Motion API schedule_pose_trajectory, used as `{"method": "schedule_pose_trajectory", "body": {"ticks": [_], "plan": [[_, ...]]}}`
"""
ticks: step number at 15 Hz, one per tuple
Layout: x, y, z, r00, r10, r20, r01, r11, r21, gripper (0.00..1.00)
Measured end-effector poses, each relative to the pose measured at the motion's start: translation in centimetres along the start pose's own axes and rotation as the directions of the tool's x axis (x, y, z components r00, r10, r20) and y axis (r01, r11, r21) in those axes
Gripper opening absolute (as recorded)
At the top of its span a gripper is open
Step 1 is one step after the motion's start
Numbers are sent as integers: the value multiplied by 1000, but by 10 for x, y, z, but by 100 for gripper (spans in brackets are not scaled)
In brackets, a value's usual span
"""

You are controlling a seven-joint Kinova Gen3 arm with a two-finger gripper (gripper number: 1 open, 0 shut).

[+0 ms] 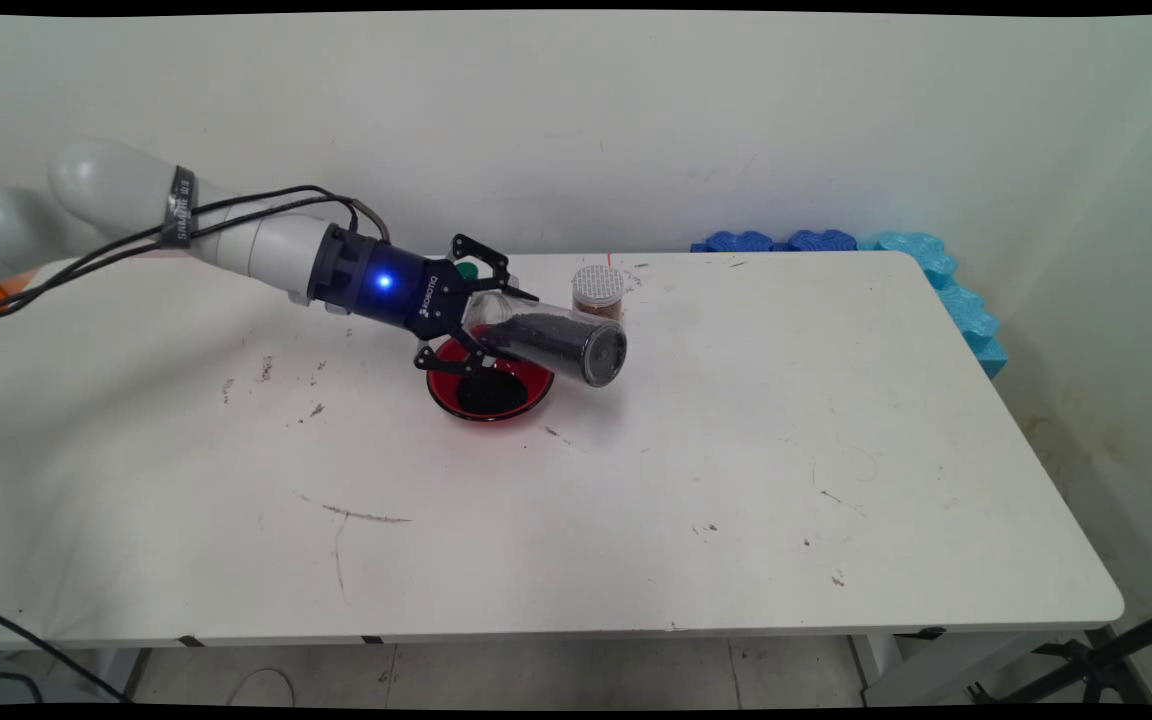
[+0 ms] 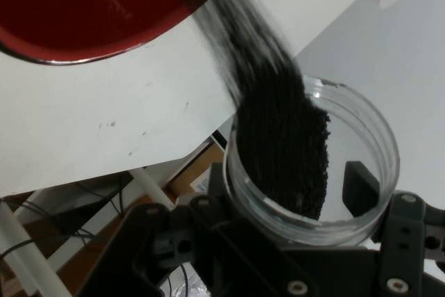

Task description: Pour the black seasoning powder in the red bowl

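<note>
Jar: clear jar (image 1: 551,340) of black grains (image 2: 285,151), tipped on its side above the red bowl's 2 o'clock rim.
Gripper: black gripper (image 1: 476,315), jaws clamped on the jar.
Bowl: red bowl (image 1: 536,392) with a black heap, mid-table.
Neighbour: brown-filled shaker (image 1: 598,291) at the jar's 12 o'clock.
Table: white table (image 1: 736,480).

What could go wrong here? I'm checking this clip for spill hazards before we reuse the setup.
1. The gripper holds the clear jar tipped over the red bowl; the hand view shows dark grains streaming out, so some may land on the white table.
2. The jar's far end sticks out past the bowl's rim, so grains could miss it.
3. The small lidded jar stands close behind and could be knocked.
</note>
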Motion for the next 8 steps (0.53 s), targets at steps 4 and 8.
{"method": "schedule_pose_trajectory", "body": {"ticks": [4, 8], "plan": [[1, 0, 0, 1000, -4, -4, 4, 1000, -2, 0], [1, -1, 0, 1000, -5, -7, 5, 1000, -2, 0]]}}
